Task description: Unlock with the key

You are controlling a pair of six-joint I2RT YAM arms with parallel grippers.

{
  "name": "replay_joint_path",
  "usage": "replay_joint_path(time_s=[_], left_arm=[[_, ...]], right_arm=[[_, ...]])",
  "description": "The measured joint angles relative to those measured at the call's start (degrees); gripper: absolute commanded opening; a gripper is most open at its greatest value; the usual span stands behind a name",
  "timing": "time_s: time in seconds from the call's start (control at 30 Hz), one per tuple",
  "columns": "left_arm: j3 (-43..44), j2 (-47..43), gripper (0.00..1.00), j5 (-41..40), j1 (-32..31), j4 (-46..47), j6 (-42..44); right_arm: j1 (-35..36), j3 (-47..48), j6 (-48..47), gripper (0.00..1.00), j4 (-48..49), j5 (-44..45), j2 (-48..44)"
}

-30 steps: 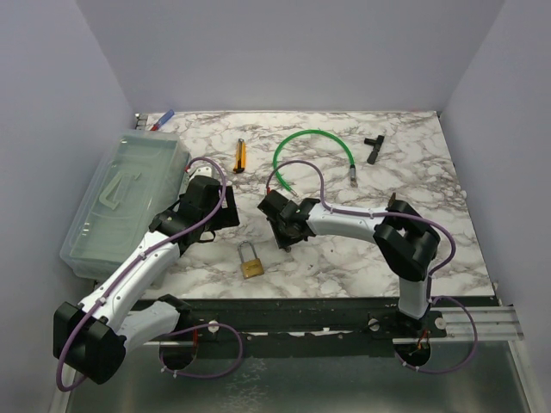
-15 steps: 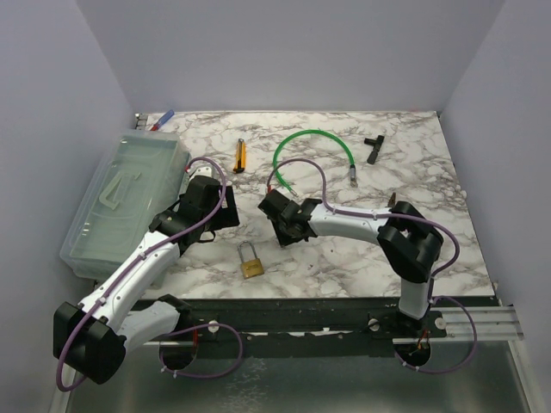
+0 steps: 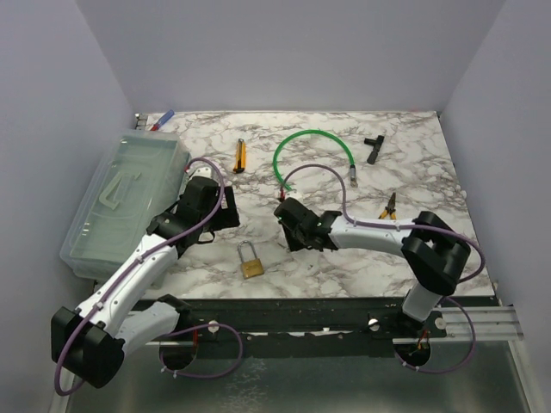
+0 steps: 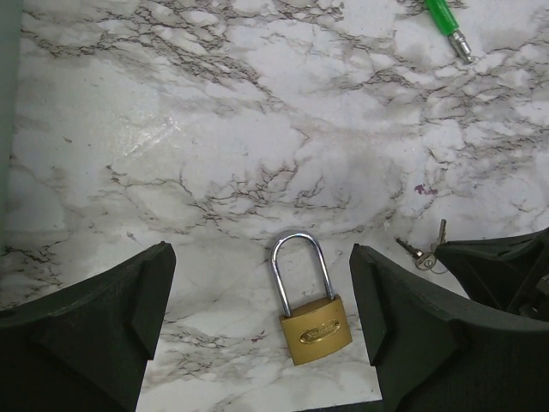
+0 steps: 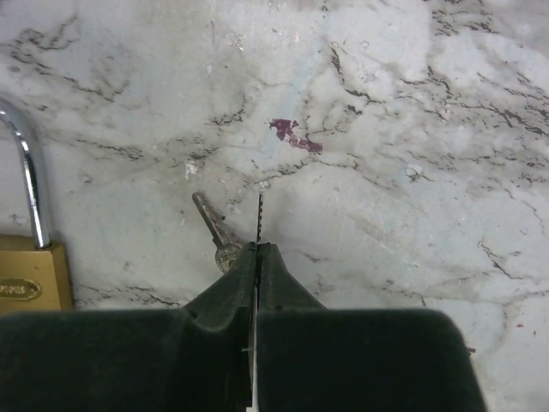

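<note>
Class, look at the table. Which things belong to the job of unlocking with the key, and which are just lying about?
For the job:
key
padlock
right claw

Lying about:
green cable
black T-tool
yellow knife
pliers
clear box

Bright, even light — wrist views perhaps slightly soft.
</note>
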Motion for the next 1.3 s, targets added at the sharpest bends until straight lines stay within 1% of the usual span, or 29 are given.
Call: replay_joint_path(time_s=[0.1, 0.2, 0.37, 0.5, 0.67, 0.8, 0.87, 0.93, 1.1, 1.3], left_arm=[[-0.66, -2.47, 0.88, 2.69, 0.0, 0.76, 0.42], [-1.64, -6.16, 0.87, 7.23, 0.0, 2.36, 1.14], [-3.74, -13.75, 0.78, 17.68, 0.0, 6.97, 1.49], [-4.7, -16.85, 0.73, 25.44, 0.0, 10.67, 1.27], [-4.9, -16.52, 0.66, 35.87, 0.0, 14.91, 0.7], [-4.9, -15.21, 0.58, 42.12, 0.0, 17.49, 0.11], [-5.03, -14.51, 0.56, 44.81, 0.0, 19.06, -0.48], [-5.31, -14.23, 0.55, 46.66, 0.0, 20.5, -0.87], [-6.1, -13.6, 0.46, 50.42, 0.0, 24.11, -2.43], [-7.43, -12.79, 0.42, 52.54, 0.0, 27.3, -4.0]], right_arm=[[0.0, -5.79, -1.79, 0.0, 5.97, -1.95, -5.49], [0.0, -10.49, -3.69, 0.0, 12.24, -5.2, -11.17], [0.0, -15.76, -6.51, 0.0, 21.79, -12.92, -20.06], [0.0, -17.29, -7.98, 0.0, 26.25, -17.75, -24.85], [0.0, -17.59, -9.05, 0.0, 28.98, -22.4, -28.52], [0.0, -17.59, -9.18, 0.0, 30.42, -25.49, -31.08], [0.0, -17.59, -9.18, 0.0, 31.01, -26.67, -31.82], [0.0, -17.59, -9.18, 0.0, 31.36, -27.8, -32.22], [0.0, -17.59, -9.05, 0.0, 31.87, -29.81, -32.39], [0.0, -17.59, -8.96, 0.0, 32.39, -31.01, -33.07]])
